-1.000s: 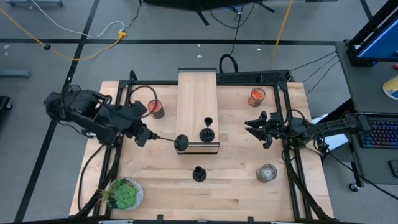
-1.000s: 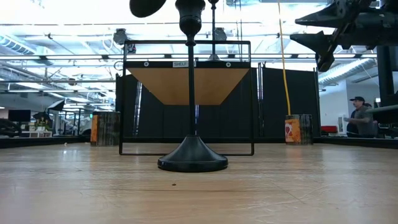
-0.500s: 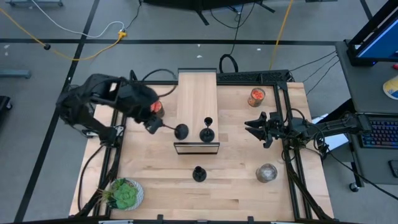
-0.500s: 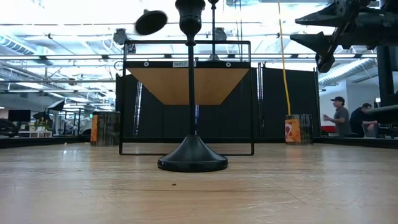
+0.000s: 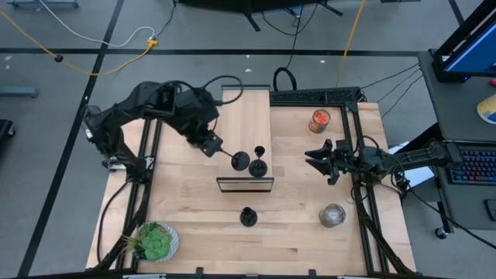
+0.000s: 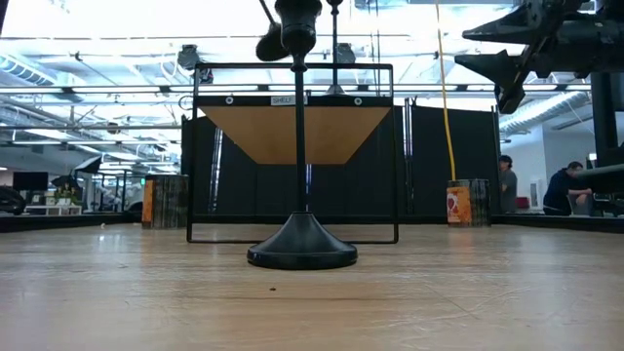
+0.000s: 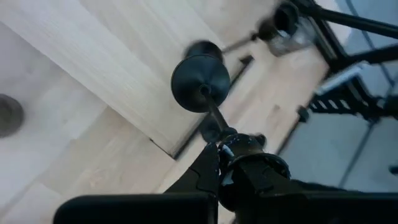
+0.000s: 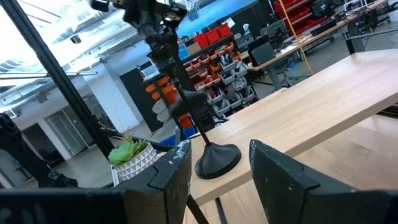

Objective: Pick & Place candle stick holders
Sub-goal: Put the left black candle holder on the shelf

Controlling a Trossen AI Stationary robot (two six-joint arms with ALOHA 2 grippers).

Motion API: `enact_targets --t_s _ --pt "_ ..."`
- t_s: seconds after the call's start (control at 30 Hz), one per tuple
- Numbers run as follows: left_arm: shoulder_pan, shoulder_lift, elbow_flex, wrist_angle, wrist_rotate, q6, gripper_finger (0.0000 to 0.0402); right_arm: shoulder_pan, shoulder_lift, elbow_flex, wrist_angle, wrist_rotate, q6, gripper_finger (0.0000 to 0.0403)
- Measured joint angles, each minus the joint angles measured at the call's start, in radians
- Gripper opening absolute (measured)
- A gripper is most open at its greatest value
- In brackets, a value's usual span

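Candle stick holders: three, black.
Carried holder [image 5: 241, 160]: tilted above shelf [image 5: 246, 116] front edge, stem clamped in left gripper [image 5: 212, 146].
Second holder [image 5: 259, 166]: upright on shelf, just beside.
Third holder [image 5: 248, 216]: table [image 5: 294, 232], near front edge.
Right gripper [image 5: 314, 159]: fingers apart, right side, empty.

Robotics lab or industrial workshop. Grey floor [image 5: 62, 93] with taped lines, yellow cable [image 5: 101, 66] upper left; storage racks with red bins [image 8: 214, 40] upper centre; people at desks [image 6: 565, 185] right.
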Motion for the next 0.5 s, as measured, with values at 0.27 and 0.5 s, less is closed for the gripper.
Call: enact_targets --t_s 0.27,0.5 --pt "0.015 0.036 -0.002 0.001 -0.017 0.023 0.0015 0.0 0.0 0.0 -0.029 0.0 0.0 0.0157" --pt "0.015 0.059 -0.002 0.001 -0.024 0.007 0.0015 0.0 0.0 0.0 -0.03 0.0 0.0 0.0157"
